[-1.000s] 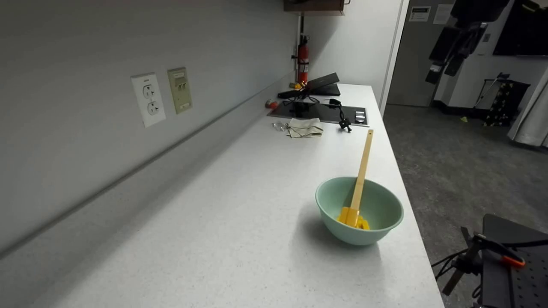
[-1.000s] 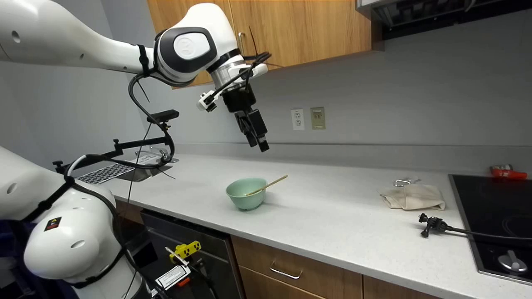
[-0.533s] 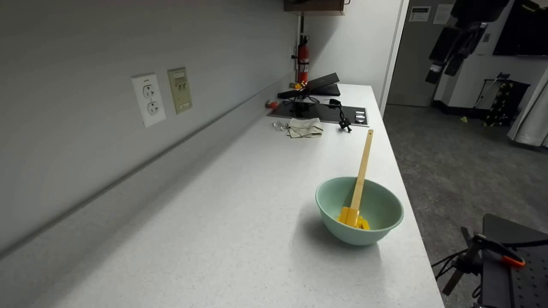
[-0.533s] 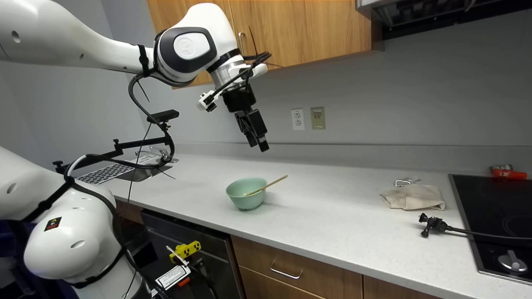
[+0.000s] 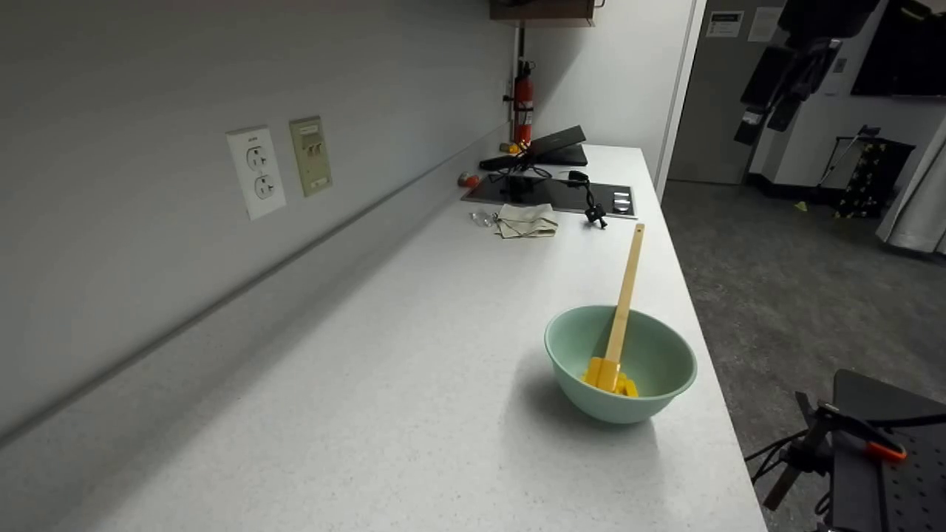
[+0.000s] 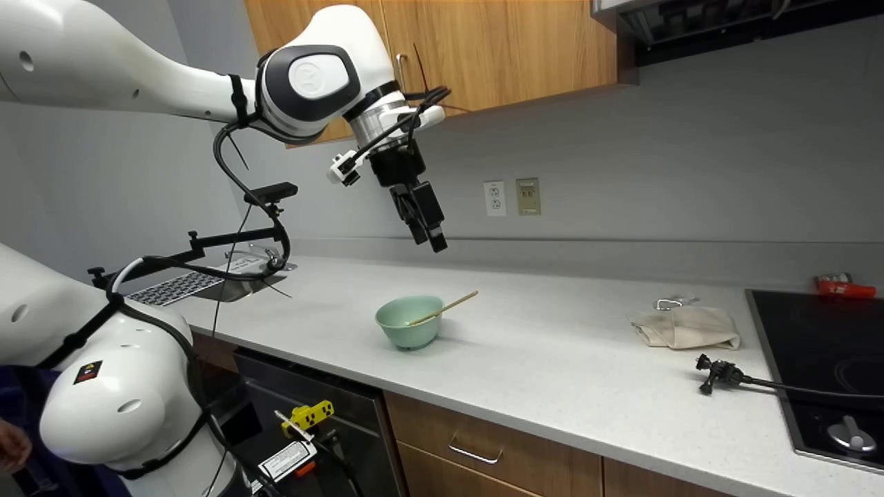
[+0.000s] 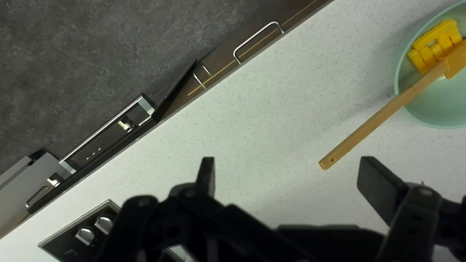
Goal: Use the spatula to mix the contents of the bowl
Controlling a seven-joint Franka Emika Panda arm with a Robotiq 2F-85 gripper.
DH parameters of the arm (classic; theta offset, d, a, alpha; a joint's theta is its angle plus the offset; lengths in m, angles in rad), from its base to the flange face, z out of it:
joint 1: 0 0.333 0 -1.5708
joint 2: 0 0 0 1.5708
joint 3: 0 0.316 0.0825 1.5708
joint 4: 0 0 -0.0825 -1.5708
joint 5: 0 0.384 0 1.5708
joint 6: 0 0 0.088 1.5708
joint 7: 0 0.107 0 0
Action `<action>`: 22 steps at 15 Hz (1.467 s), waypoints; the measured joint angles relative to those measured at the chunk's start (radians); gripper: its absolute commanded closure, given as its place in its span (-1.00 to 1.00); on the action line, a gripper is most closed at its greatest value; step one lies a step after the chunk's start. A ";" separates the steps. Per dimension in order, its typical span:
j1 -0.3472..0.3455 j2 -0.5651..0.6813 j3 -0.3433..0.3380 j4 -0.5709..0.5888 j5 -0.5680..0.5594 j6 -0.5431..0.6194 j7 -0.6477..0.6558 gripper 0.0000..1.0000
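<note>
The mint-green bowl (image 5: 617, 411) stands upright on the white counter near its front edge; it also shows in an exterior view (image 6: 407, 337) and at the right of the wrist view (image 7: 442, 111). The spatula (image 5: 627, 288) leans in it, yellow-orange head down inside, wooden handle (image 6: 456, 302) sticking out over the rim. Its handle end (image 7: 336, 156) points toward the jaws in the wrist view. The contents, yellow-orange pieces (image 7: 435, 42), lie in the bowl beside the head. My gripper (image 7: 287, 169) is open and empty, held well above the bowl (image 6: 429, 243), touching nothing.
A folded cloth (image 6: 690, 327), a black clamp (image 6: 722, 373) and a cooktop (image 6: 829, 345) are farther along the counter. A sink (image 6: 242, 284) is at the opposite end. Wooden cabinets (image 6: 497, 48) hang above the wall side. A person's hand (image 6: 12, 445) shows behind the arm's base.
A person's hand has come into view at the lower left of an exterior view. The arm, gripper, bowl and spatula have not visibly moved.
</note>
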 measured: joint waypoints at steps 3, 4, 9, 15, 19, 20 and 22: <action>0.000 0.000 0.000 0.000 0.000 0.000 0.000 -1.00; 0.000 0.000 0.000 0.000 0.000 0.000 0.000 -1.00; 0.000 0.006 0.000 0.000 -0.004 0.000 0.000 -1.00; 0.000 0.009 0.000 0.000 -0.006 -0.003 0.015 -1.00; 0.000 0.009 0.000 0.000 -0.006 -0.003 0.016 -1.00; 0.000 0.009 0.000 0.000 -0.006 -0.003 0.016 -1.00; 0.000 0.011 0.000 -0.001 -0.005 -0.003 0.016 -1.00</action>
